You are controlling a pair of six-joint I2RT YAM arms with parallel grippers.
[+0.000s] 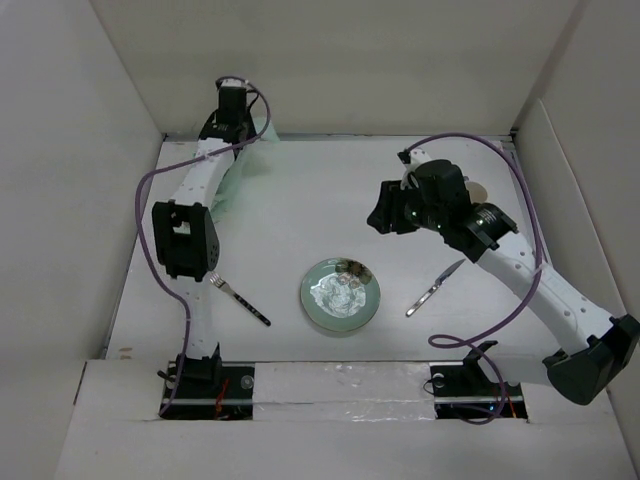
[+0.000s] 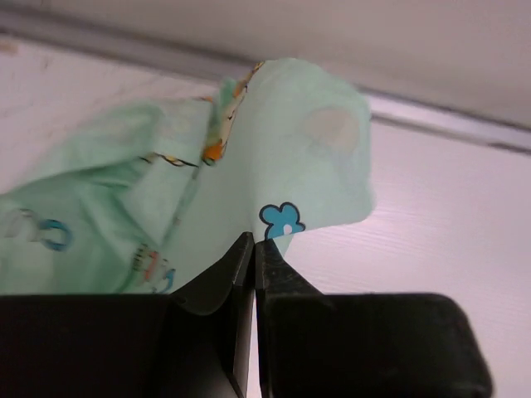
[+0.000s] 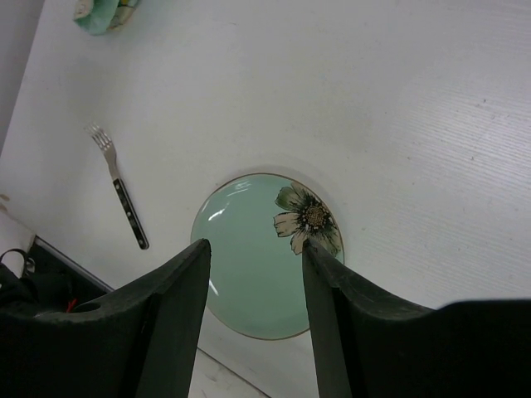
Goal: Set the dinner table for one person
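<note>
Far-left corner of large matte white desk (image 1: 300, 190): left hand (image 2: 255, 249) clamped on crumpled mint-green printed cloth placemat (image 2: 274, 149); right hand (image 3: 255, 249), jaws apart, well away. Round green ceramic plate (image 1: 340, 293) sits mid near edge.

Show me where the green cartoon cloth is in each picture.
Top external: cloth at far left, held by the left jaws.
Left wrist: fills left and middle, pinched in shut jaws.
Right wrist: top left corner.
Shared landmark: the fork, though not in left wrist.

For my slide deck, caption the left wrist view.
Left pincer shut on the bunched mint-green placemat, white dinner table beneath.
</note>
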